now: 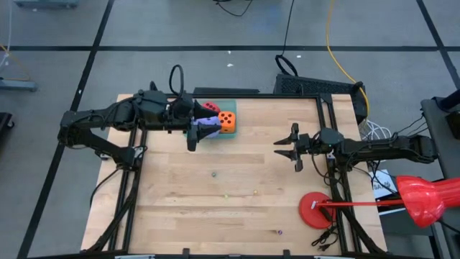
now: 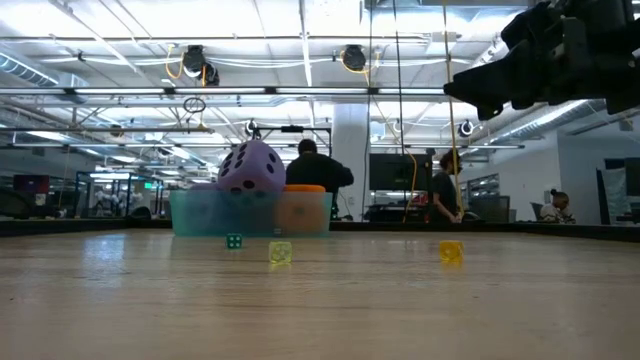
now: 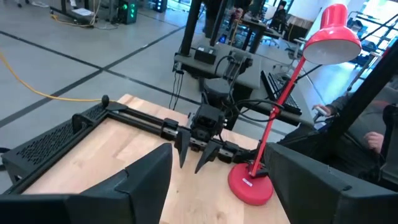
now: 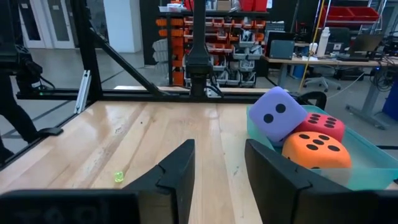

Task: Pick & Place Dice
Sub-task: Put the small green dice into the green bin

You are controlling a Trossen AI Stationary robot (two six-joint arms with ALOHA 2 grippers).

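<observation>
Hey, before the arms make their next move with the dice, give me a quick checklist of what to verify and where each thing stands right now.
1. Left tool open and empty: ok.
2. Right tool open, empty, well apart from the tray: ok.
3. Red die and orange die inside the tray: ok.
4. Purple die lying flat: not ok, it sits tilted on top of the other two.
5. Fourth die located: ok, more small dice lie loose on the table.
</observation>
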